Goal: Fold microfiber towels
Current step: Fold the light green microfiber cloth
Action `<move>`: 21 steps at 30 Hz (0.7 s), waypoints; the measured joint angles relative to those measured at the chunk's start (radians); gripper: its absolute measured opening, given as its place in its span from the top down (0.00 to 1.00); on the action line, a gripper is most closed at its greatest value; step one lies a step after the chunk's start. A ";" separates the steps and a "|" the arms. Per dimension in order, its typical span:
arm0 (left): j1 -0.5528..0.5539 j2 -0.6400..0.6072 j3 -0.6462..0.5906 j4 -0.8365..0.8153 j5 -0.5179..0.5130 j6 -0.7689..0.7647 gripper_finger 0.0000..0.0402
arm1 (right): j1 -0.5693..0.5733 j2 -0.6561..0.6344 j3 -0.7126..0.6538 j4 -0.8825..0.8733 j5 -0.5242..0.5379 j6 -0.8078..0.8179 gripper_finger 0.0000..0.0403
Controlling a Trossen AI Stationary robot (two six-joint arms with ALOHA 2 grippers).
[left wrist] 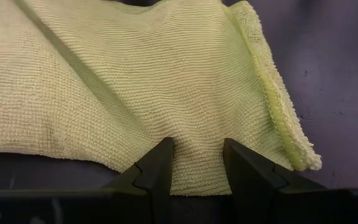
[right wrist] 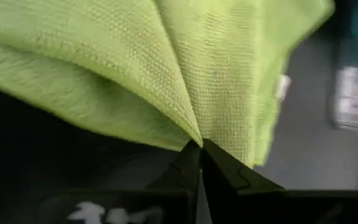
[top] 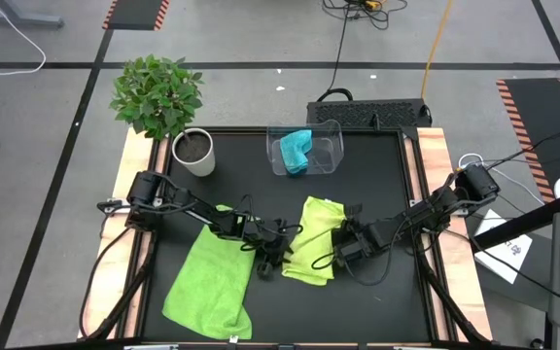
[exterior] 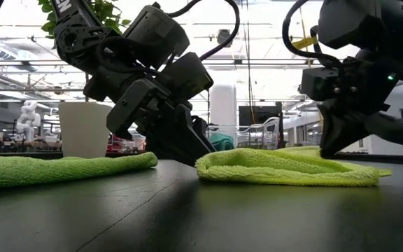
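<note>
A folded lime-green microfiber towel (top: 315, 243) lies mid-table between my two grippers, its edges raised in the low view (exterior: 285, 169). My left gripper (top: 278, 251) is at its left edge, open over the cloth. My right gripper (top: 342, 245) is shut on its right side. A second lime-green towel (top: 207, 282) lies spread at the near left, untouched. A turquoise towel (top: 295, 151) sits bunched inside the clear plastic bin (top: 331, 136) at the far middle. My left gripper has the towel's left edge (left wrist: 197, 177) between its two fingers (left wrist: 159, 167), which come slanting down from the table's left. Creases run toward the gap. The towel lies on the table. My right gripper pinches a small pleat of the towel's right side (right wrist: 194, 134) between its fingertips, slanting down from the table's right. Folds fan out from the pinch, and the rest of the towel lies on the table.
A potted plant (top: 158, 97) in a white pot (top: 194, 153) stands at the far left corner. The black mat has wooden rails along its left and right sides (top: 436, 175). Bare mat shows at the near right (top: 377, 306).
</note>
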 joint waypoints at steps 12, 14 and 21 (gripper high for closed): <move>0.000 0.000 0.000 -0.002 0.000 0.014 0.64 | 0.002 -0.029 -0.001 0.027 -0.164 0.039 0.73; 0.000 0.000 0.000 -0.003 0.000 0.014 0.64 | 0.007 -0.055 -0.001 0.030 -0.164 0.057 0.69; 0.000 0.000 0.000 -0.005 0.000 0.014 0.64 | 0.021 -0.195 -0.001 0.067 -0.157 0.064 0.64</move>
